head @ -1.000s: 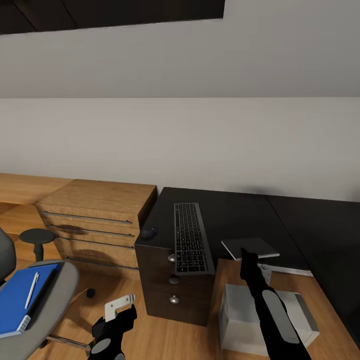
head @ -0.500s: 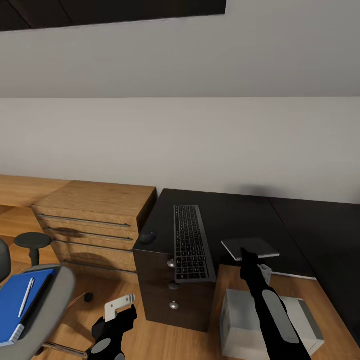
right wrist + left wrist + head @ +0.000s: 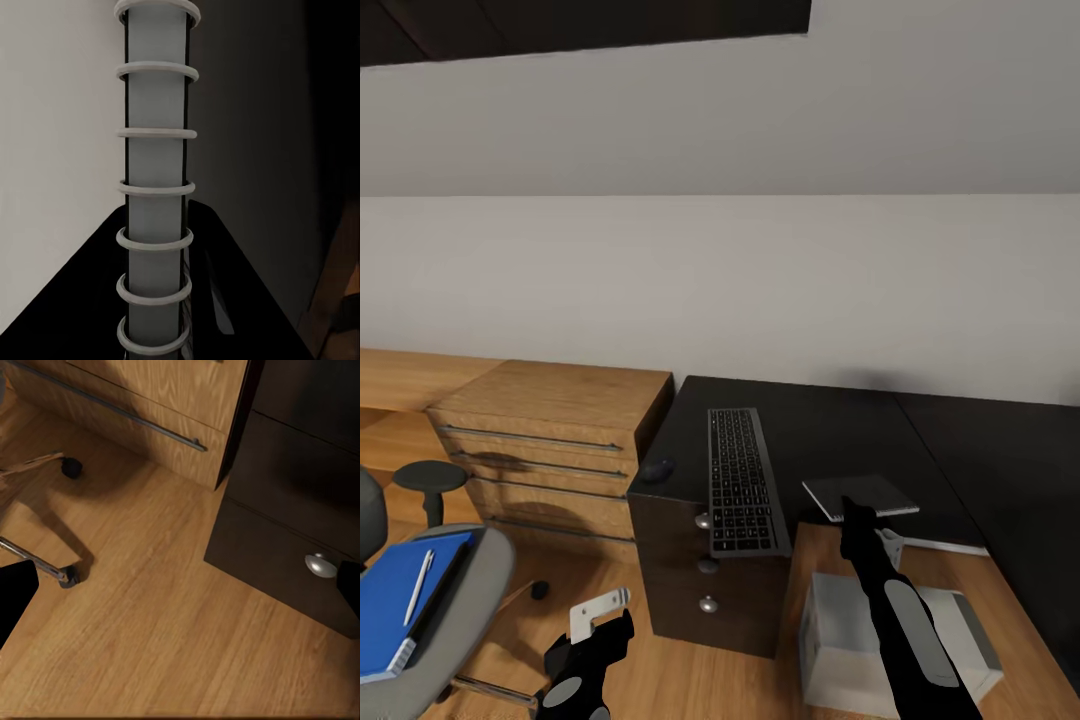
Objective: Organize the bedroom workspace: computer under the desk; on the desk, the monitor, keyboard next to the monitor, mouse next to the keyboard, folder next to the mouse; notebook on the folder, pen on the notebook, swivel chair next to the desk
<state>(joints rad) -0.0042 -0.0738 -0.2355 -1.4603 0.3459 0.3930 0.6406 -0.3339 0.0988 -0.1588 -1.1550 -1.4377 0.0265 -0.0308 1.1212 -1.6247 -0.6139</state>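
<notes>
So you're partway: the desk (image 3: 840, 430) already carries the keyboard (image 3: 742, 480) and mouse (image 3: 657, 467), and the computer (image 3: 880, 640) sits on the floor just beside it. The swivel chair (image 3: 450, 600) stands apart with the folder (image 3: 400, 600) and pen (image 3: 418, 587) on its seat. Your right gripper (image 3: 857, 512) is clamped on the notebook (image 3: 860, 494) at the desk edge. Left gripper (image 3: 600, 620) hangs low; can't tell about its fingers. No readable writing anywhere.

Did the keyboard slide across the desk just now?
No. The keyboard keeps its place on the desk, still overhanging the front edge beside the mouse; only the camera swayed slightly.
</notes>
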